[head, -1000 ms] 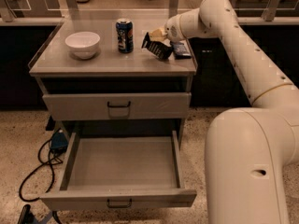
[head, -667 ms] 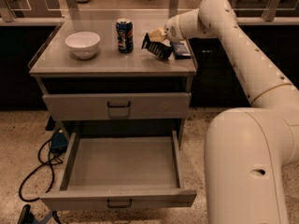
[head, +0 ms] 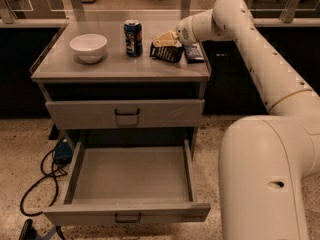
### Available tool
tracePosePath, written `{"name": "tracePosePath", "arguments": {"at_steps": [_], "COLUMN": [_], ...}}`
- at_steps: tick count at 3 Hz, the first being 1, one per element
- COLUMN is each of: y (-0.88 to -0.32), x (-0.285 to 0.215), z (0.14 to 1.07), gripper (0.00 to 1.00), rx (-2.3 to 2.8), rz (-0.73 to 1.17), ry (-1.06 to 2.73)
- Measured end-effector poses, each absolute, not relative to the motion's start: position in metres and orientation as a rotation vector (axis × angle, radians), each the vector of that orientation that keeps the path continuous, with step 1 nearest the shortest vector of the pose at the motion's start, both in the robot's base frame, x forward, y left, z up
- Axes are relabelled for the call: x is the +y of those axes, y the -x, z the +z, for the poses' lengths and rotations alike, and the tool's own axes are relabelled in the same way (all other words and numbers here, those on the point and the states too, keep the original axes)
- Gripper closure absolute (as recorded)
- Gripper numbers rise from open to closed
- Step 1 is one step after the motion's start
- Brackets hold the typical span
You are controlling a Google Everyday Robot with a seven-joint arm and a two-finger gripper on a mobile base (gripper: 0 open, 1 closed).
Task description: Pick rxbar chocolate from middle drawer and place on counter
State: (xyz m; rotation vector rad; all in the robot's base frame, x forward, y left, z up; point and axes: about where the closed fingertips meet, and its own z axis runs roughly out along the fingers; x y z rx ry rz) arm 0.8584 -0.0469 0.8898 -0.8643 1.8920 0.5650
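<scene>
Has released the rxbar chocolate point(head: 166, 53) from the pincer point(head: 168, 42) — a flat black wrapper, resting on the right side of the surface point(head: 120, 66) (between a can point(head: 133, 38) and a dark blue packet point(head: 193, 53)). Sits well above the open middle drawer point(head: 125, 213).

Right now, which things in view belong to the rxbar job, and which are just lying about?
Job: rxbar chocolate at the gripper, on the counter; open middle drawer.
Lying about: white bowl, soda can, dark blue packet, closed drawer.
</scene>
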Motion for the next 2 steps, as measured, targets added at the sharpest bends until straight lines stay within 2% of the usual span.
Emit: {"name": "tracePosePath", "arguments": {"at_steps": [1,2], "y": [-0.8584,-0.8584], "x": [-0.0468,-0.0468], "z": [0.8898,0.8898], "gripper": [0.00,0.00], "rx": [1.892,1.892], "rz": [0.565,0.565], "ry": [0.864,0.864]}}
